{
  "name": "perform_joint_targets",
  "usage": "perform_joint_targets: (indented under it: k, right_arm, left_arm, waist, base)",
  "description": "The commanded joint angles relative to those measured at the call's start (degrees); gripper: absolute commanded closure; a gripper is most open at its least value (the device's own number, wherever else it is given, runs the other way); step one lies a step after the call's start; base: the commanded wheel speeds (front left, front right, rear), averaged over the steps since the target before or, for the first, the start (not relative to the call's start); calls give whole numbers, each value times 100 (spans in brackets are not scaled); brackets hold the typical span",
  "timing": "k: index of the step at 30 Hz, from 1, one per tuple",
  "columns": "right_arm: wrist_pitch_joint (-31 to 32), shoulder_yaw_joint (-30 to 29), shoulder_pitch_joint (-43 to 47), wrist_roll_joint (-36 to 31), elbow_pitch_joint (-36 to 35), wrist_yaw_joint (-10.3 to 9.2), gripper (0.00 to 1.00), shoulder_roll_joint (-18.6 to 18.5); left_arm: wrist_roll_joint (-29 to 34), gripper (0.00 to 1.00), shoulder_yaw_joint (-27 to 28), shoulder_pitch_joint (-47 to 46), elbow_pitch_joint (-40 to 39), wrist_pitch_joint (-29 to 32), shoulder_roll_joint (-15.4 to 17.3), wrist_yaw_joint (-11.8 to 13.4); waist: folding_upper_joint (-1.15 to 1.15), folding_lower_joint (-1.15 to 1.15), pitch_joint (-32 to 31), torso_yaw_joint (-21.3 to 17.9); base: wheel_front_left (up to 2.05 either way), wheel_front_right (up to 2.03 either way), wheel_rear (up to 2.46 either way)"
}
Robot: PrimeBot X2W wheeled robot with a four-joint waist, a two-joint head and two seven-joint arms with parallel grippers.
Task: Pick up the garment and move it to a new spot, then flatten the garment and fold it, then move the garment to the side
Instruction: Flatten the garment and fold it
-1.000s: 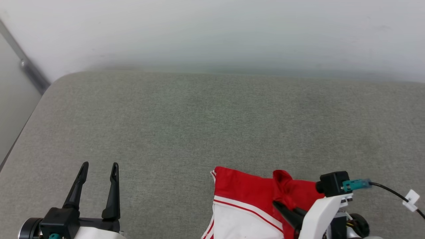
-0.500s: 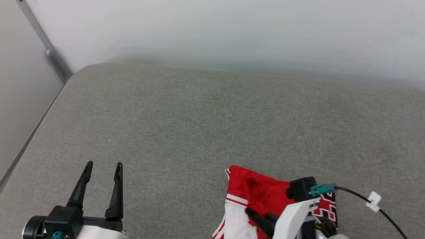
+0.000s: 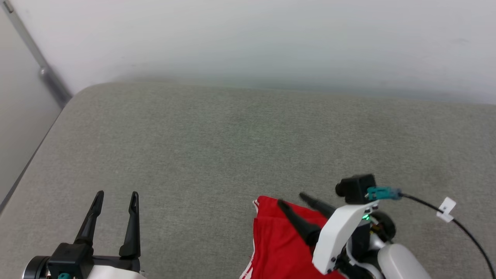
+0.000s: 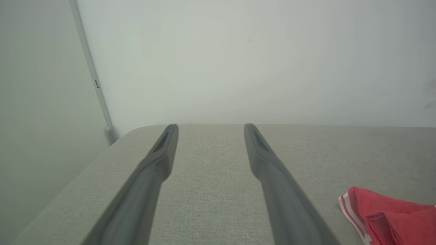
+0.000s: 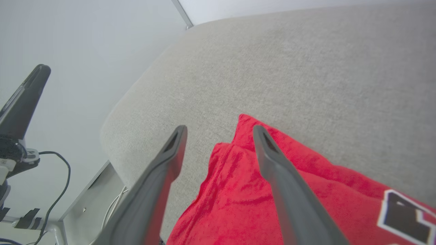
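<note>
Grey fabric-covered bench (image 3: 232,147) with a rounded far-left corner, standing against a pale wall (image 3: 248,38). A thin metal strip (image 3: 42,73) runs down the wall beside that corner.

Garment (image 3: 275,236): red, lying on the bench at its near edge, right of centre in the head view, and running off the bottom of that view. The cloth is folded, not spread out. The left wrist view shows a red-and-white striped trim (image 4: 347,207) along the garment's left border. The right wrist view shows black lettering (image 5: 405,214) with a white outline at the lower right.

Right tool (image 3: 291,198): open, fingers spread wide, nothing pinched between them. It sits over the far left part of the garment with its fingers pointing up and left in the head view. In the right wrist view one finger crosses the red cloth near a raised corner fold and the other lies over bare bench. Neither finger touches the fabric. A black cable (image 3: 426,205) with a white tag (image 3: 446,204) leads off from the wrist camera to the right.

Left tool (image 3: 117,193): open, fingers parallel and apart, gripping nothing. It is over bare bench at the near left, well apart from the garment, and points toward the wall.
</note>
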Motion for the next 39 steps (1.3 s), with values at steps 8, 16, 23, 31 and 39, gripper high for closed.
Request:
perform_joint_targets:
  k: [8,16,23,31,39]
  right_arm:
    - [-911,-465,-488,-1488,-324,-2,0,-906]
    - [-1863,-1425,-198,-2115,-446,-2,0,-1459]
    - [-2759,-2233,483,-2074,-836,-2,0,-1169]
    - [-3301,-2280,1062,-2148,-1114,-2,0,-914]
    - [-3377,-2174,1243,-2220,-1123,-2,0,-754]
  left_arm:
    - [4,0,-8,-76,-82,-14,-47,-5]
    - [23,0,-61,-112,-120,-14,-104,-5]
    - [-24,0,-111,-56,-144,-14,-144,-5]
    - [-103,0,-58,124,-188,-14,-184,-5]
    - [-67,0,-82,82,-244,-14,-199,-5]
  waist:
    - [0,0,9,-435]
    - [0,0,43,-726]
    - [0,0,43,-812]
    - [0,0,10,-839]
    - [0,0,12,-785]
  base:
    - [0,0,0]
    - [0,0,0]
    - [0,0,0]
    - [0,0,0]
    - [0,0,0]
